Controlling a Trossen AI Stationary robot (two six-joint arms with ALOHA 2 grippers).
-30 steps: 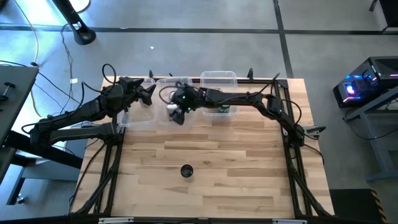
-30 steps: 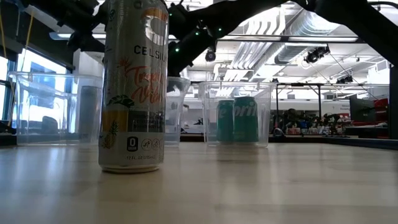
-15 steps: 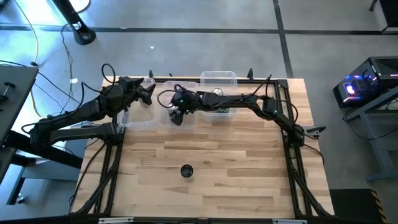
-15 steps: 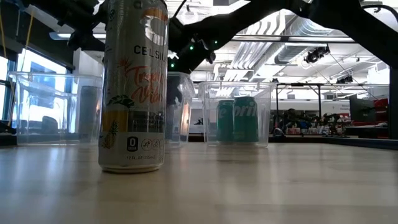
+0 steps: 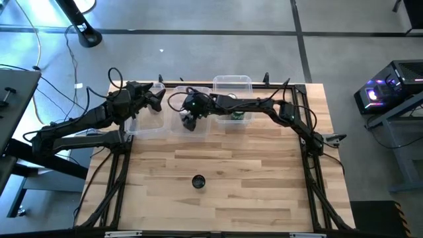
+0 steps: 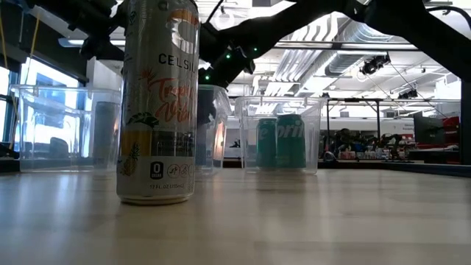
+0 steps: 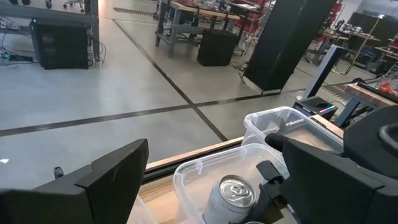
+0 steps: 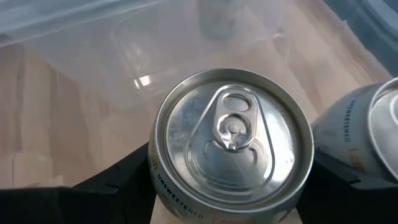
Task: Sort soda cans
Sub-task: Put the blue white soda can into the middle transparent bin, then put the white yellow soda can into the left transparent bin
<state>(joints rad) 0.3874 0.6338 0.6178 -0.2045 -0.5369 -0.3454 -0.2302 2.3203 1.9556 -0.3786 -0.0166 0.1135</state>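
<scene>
My right gripper reaches over the middle clear bin and is shut on a silver can. A second silver can stands in that bin beside it. Two green cans stand upright in the right bin. Another silver can stands on its base on the bare table, near the near edge. My left gripper hovers open above the left bin, touching nothing. The black cans do not show plainly. My right gripper holds the silver can by its side wall just under the top rim, pinched between the two fingers, one on each side. The fingers come from above, pointing down. The can is upright inside the middle bin; whether its base rests on the floor cannot be told.
Three clear bins stand in a row along the table's far edge. The left bin looks empty. The wide wooden table top carries only the lone can. Black frame rails run along the table's left and right sides.
My right gripper has gone down with the silver can into the middle bin, shifting slightly toward the table's left; the can now shows behind the bin's wall in the low view. The left arm has kept still.
</scene>
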